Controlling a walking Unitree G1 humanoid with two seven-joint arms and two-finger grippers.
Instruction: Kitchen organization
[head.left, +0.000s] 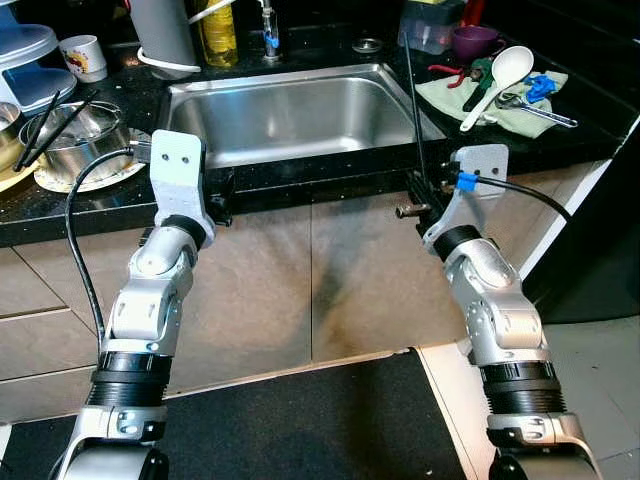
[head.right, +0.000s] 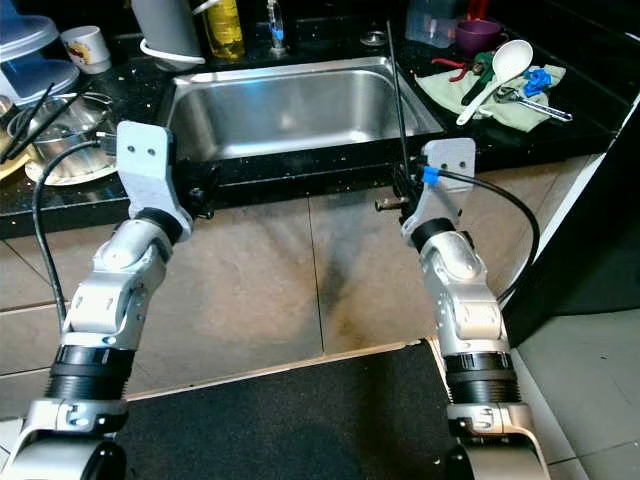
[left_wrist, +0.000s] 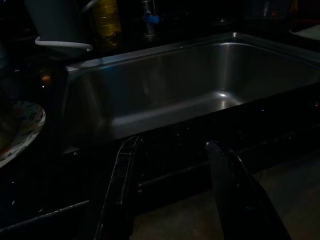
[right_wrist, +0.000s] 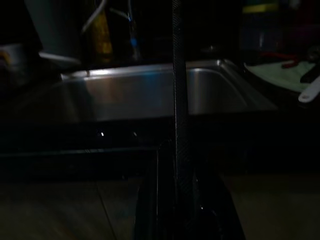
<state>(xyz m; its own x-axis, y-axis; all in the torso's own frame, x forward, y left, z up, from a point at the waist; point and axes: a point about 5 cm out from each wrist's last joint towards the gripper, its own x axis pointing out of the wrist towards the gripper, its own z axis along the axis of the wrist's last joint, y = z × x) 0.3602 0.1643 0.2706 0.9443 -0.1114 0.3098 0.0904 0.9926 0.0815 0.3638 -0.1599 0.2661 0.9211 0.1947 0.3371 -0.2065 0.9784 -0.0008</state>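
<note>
Right gripper (right_wrist: 182, 200): fingers pressed together around a thin black chopstick (head.right: 397, 95), held at the front edge of the counter.
Chopstick: upright, rising from between the right fingers and crossing in front of the sink's right side.
Left gripper (left_wrist: 172, 195): fingers spread wide with nothing between them, pointing at the sink's front wall, just short of the counter edge.
Sink (head.left: 300, 115): bare steel basin straight ahead of both pairs of fingers.
Steel bowl (head.left: 75, 135): beyond and to the outer side of the left fingers, standing on a plate (head.left: 95, 178), with two more dark chopsticks leaning in it.
Green cloth (head.left: 500, 100): beyond and to the outer side of the right fingers, carrying a white spoon (head.left: 497, 82) and other utensils.
Bottle (head.left: 218, 32): behind the sink, yellow.
</note>
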